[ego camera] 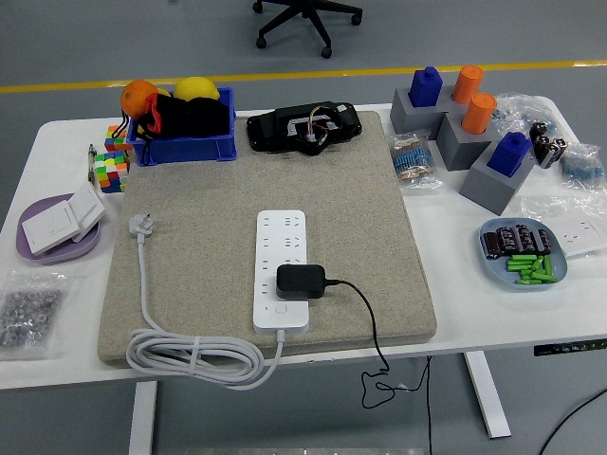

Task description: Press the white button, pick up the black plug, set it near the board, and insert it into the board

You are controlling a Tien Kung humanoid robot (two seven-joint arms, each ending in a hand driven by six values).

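Note:
A white power strip (pixel 281 269) lies lengthwise on the grey felt mat (pixel 190 256) in the middle of the table. A black plug (pixel 301 282) sits in the strip's near sockets, and its black cable (pixel 365 322) runs right and down over the table's front edge. The strip's white button (pixel 282 307) is at its near end, just below the plug. The strip's white cord (pixel 194 355) lies coiled at the mat's front left, ending in a white plug (pixel 139 226). Neither robot hand shows.
A blue bin (pixel 180 128) with fruit and a black device (pixel 303 126) stand at the back. Grey blocks (pixel 455 123) with blue and orange pegs are at the back right. A blue dish (pixel 524 254) of batteries is at right, a purple plate (pixel 57 227) at left.

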